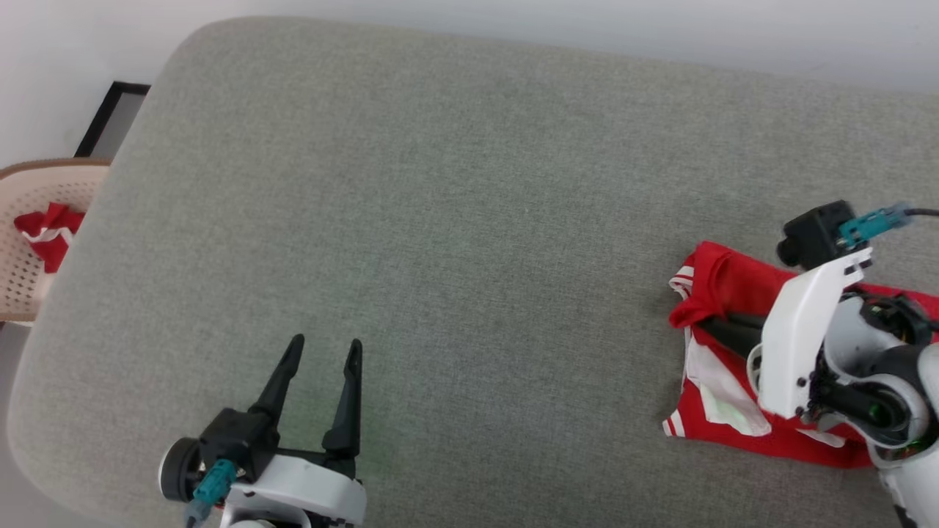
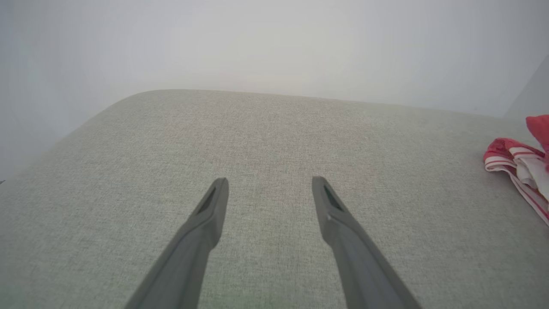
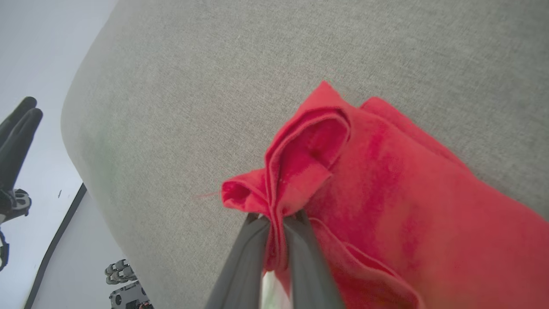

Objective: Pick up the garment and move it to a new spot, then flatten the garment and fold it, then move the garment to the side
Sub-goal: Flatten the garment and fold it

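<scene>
The garment (image 1: 722, 290), a red shirt with red-and-white striped trim, lies bunched at the right edge of the grey cushion (image 1: 455, 220). My right gripper (image 3: 276, 221) is shut on a pinched fold of its red cloth, which bulges out past the fingertips. From the head view, the dark right fingers (image 1: 722, 330) reach leftward into the cloth. Near the cushion's front left my left gripper (image 1: 325, 350) stands open over bare fabric, holding nothing. In the left wrist view the left gripper (image 2: 269, 183) points across the cushion, and the garment (image 2: 521, 161) shows at the far right.
A beige perforated basket (image 1: 29, 220) with another red-and-white cloth (image 1: 48, 231) inside stands left of the cushion. A dark frame (image 1: 110, 117) lies on the floor behind it. A pale wall (image 1: 513, 22) runs along the cushion's far edge.
</scene>
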